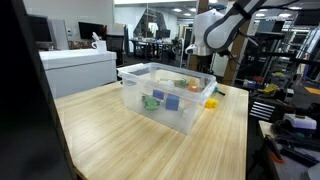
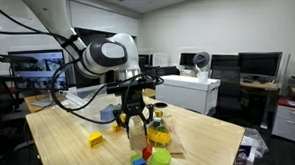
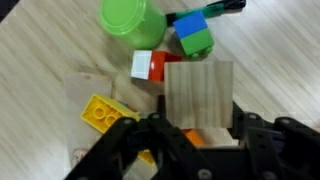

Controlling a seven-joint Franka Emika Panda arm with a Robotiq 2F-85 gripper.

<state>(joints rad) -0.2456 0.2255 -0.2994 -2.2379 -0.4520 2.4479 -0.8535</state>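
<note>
Yellow brick point(image 3: 97, 113) lies at the left of the wrist view, flat on the desk point(image 3: 40, 50), close beside the finger of the hand point(image 3: 195, 135) on that side. Next across, a green cup point(image 3: 124, 20) stands at the top, and a red-and-white block point(image 3: 150, 66) sits touching or just beside the near corner of the wooden block point(image 3: 198, 92). The wooden block is the item under work: it lies centred between the jaws, which stand part-spread astride it; the pads bear on its sides. Beyond it lie a blue-and-green block point(image 3: 195, 35) and, rightmost, a marker point(image 3: 215, 8). Judgement: the grasp is well aligned. Recommended practice: squeeze squarely on the two flat sides, keep the wrist level, confirm a firm grip before any lift, then rise straight up so that no finger drags the yellow brick or nudges the red-and-white block.
</note>
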